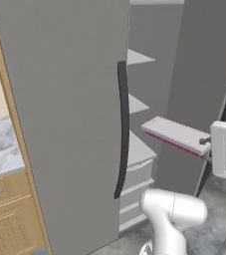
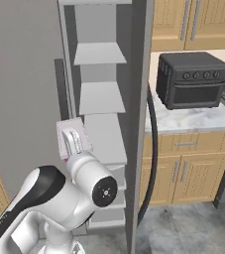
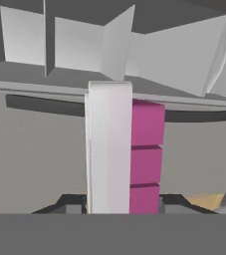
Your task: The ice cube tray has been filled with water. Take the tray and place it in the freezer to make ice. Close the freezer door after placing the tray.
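Filling the middle of the hand view, the ice cube tray (image 3: 117, 149) is running straight away from the camera, its pale top showing on one side and its magenta face on the other. Its near end is sitting between the two dark fingertips (image 3: 69, 203), so the hand (image 3: 122, 204) is closed on the tray.

From the left base camera, the tray (image 1: 176, 134) is sticking out level from the hand (image 1: 206, 144) toward the open freezer (image 1: 184, 74), its far end hanging in the air just in front of the shelves (image 1: 139, 149) and touching none of them. The right base camera is showing the same tray (image 2: 73, 135) held up in front of the compartment, near the level of a middle shelf (image 2: 104, 134).

Standing in the way on the left is the plain grey door (image 1: 69, 109) with its long dark curved handle (image 1: 122, 129), which is lying close beside the tray's path. On the right, the freezer door (image 2: 140, 99) is standing swung out edge-on, its dark handle (image 2: 152, 149) bowing outward.

Beyond that door, a black toaster oven (image 2: 191, 79) is sitting on the marble desk (image 2: 193, 119), above wooden cabinets (image 2: 183, 168). Another stretch of marble desk (image 1: 2, 144) and wooden drawers (image 1: 5, 209) is lying to the left of the fridge.
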Robot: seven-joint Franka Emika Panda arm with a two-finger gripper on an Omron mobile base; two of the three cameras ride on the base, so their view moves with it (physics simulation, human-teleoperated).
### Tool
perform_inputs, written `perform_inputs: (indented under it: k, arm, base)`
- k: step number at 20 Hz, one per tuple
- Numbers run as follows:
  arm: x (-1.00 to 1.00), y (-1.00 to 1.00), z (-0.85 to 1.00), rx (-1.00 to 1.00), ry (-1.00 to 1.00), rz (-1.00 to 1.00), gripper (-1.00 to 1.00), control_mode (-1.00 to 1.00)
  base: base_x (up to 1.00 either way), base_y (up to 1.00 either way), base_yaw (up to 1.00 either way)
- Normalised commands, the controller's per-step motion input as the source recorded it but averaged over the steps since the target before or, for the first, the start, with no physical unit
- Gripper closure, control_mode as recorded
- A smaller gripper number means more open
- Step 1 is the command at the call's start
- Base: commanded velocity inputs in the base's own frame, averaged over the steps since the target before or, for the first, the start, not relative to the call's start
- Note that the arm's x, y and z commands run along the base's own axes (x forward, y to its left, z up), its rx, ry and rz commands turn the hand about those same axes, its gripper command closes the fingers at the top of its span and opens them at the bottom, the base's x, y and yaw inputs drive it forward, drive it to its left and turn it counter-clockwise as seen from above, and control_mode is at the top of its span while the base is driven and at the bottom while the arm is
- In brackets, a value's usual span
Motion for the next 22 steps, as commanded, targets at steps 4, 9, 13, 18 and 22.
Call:
perform_inputs:
  k: [4,9,13,18,22]
  arm:
    - [0.0,0.0,0.0,0.0,0.0,0.0,1.0,1.0]
    - [0.0,0.0,0.0,0.0,0.0,0.0,1.0,1.0]
    - [0.0,0.0,0.0,0.0,0.0,0.0,1.0,1.0]
    - [0.0,0.0,0.0,0.0,0.0,0.0,1.0,1.0]
    - [0.0,0.0,0.0,0.0,0.0,0.0,1.0,1.0]
  base:
    - [0.35,0.0,-0.1]
    - [0.47,0.0,-0.11]
    - [0.68,0.0,-0.1]
    - [0.66,-0.01,-0.08]
    - [0.35,-0.17,-0.09]
